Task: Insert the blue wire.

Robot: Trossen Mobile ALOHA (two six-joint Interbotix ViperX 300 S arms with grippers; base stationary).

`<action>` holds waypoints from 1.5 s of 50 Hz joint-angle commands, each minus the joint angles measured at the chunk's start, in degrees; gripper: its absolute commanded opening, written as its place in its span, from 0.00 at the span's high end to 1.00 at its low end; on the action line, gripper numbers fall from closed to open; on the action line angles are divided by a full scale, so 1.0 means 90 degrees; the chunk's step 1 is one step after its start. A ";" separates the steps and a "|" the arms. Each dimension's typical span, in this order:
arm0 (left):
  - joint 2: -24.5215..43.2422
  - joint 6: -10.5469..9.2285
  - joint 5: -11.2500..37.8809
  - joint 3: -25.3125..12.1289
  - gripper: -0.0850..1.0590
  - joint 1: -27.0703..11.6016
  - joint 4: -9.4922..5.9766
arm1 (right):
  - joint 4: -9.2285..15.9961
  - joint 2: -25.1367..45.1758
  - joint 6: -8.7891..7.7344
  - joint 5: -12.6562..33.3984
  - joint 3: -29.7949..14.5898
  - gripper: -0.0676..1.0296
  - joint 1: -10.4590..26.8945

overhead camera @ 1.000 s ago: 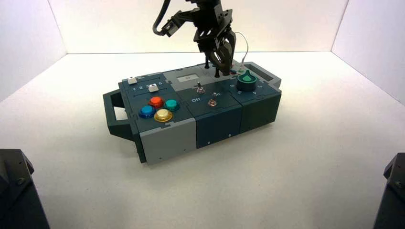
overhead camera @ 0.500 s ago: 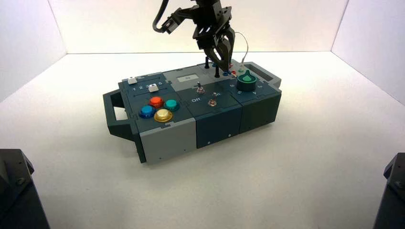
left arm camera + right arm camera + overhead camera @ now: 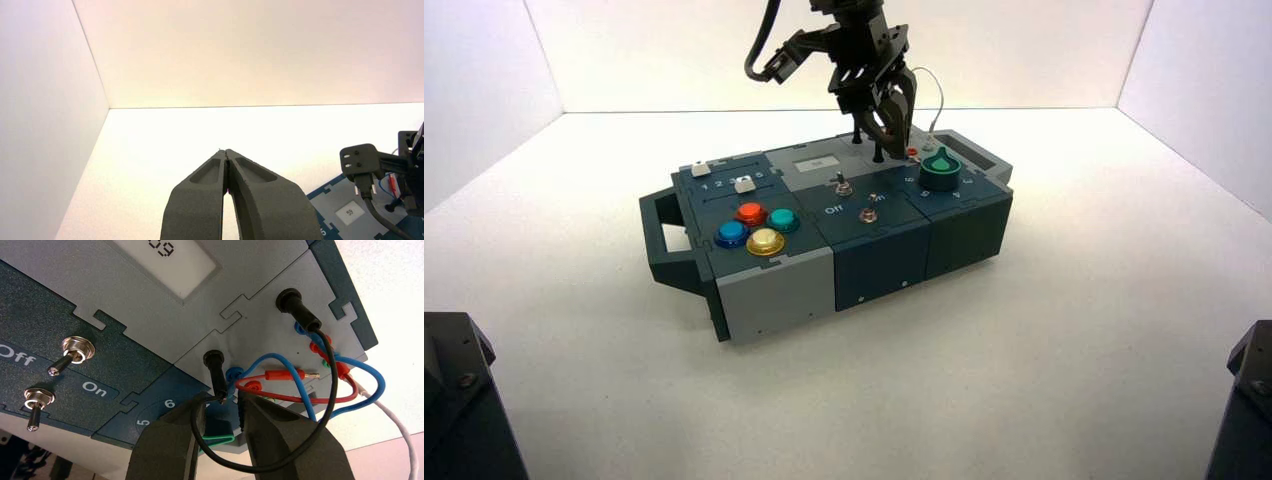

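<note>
since the earlier frame our right gripper (image 3: 882,128) moves a little up and then down again over the back of the box (image 3: 824,235). its fingers (image 3: 170,440) stand apart, with nothing between them, just above the jack panel near the green knob (image 3: 941,168). the blue wire (image 3: 285,372) lies in a loop on this panel, beside the red wire (image 3: 290,374) and the black wire (image 3: 320,405). our left gripper (image 3: 227,155) waits well apart from the box, fingers together.
</note>
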 commanded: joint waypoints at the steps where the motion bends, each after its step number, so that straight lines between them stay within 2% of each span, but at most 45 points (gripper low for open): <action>1: 0.0039 0.0020 -0.0078 -0.0156 0.95 0.0068 0.0000 | 0.0010 -0.0107 -0.0020 0.0039 -0.0186 0.62 0.0000; 37: 0.0029 0.0029 -0.0078 -0.0156 0.95 0.0107 0.0000 | 0.0088 0.0156 0.0000 0.0137 -0.0361 0.65 -0.0010; 58: 0.0029 0.0029 -0.0078 -0.0156 0.95 0.0156 0.0010 | 0.0098 0.0264 0.0010 0.0156 -0.0420 0.72 -0.0020; 75: 0.0029 0.0029 -0.0078 -0.0156 0.95 0.0166 0.0000 | 0.0098 0.0303 0.0098 0.0156 -0.0381 0.78 -0.0088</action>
